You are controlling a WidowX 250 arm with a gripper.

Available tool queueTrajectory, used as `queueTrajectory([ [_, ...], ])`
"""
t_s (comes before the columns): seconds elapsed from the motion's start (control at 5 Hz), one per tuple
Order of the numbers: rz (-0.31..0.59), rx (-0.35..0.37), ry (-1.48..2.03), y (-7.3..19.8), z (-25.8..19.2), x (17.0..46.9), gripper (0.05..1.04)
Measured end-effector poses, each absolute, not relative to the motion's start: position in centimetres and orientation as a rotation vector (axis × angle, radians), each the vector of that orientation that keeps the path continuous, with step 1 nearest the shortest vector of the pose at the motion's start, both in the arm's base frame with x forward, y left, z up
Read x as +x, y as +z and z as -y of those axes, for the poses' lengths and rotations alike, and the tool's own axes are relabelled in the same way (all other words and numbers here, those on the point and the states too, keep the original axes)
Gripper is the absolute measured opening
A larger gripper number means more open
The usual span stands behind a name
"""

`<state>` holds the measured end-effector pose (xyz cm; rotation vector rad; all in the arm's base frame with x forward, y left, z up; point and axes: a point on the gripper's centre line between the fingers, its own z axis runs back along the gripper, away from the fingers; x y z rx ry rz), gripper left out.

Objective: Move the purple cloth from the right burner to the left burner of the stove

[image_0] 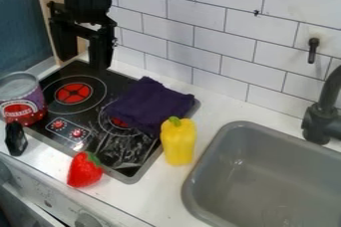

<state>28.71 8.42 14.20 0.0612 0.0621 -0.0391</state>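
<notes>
Camera view: the tool (83,61) hangs spread above the stove (96,132), purple cloth (152,104) overlapping a burner (120,123).

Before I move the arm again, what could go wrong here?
If the gripper drags the purple cloth forward, it could topple the yellow pepper standing right beside it, perhaps into the nearby sink. The red strawberry lies near the counter's front edge; a nudge might roll it off.
</notes>
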Motion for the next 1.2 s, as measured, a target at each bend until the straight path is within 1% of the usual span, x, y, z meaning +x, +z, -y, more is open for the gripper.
queueTrajectory([
  [0.2,-0.097,0.050,-0.040,13.2,-8.4,28.6,1.001],
  [0.4,-0.127,0.022,-0.055,12.0,-7.4,30.3,1.001],
  [0.6,-0.119,0.023,-0.127,11.6,-5.1,32.3,1.001],
  [0.8,-0.127,0.004,-0.167,10.6,-3.9,33.6,1.001],
  [1.0,-0.137,-0.056,-0.187,8.9,-3.3,34.2,1.001],
  [1.2,-0.140,-0.059,-0.148,7.3,-3.5,34.9,1.001],
])
